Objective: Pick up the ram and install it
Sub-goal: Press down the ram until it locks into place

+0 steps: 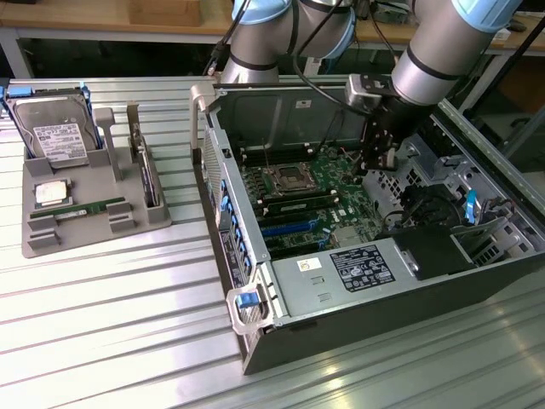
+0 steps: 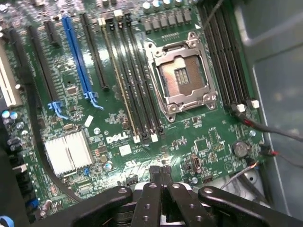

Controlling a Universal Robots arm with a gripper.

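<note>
My hand pinched narrow, empty, over motherboard inside case. Ram lies well apart at 9 o'clock in grey tray, long axis 9-to-3.

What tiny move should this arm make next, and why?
Probably lift out of the open black computer case: its jaws look shut on nothing above the green motherboard, while the long green ram stick lies in the grey tray.

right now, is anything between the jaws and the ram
Yes: the gripper hangs inside the computer case, and its raised side wall stands between it and the ram on the grey tray.
</note>
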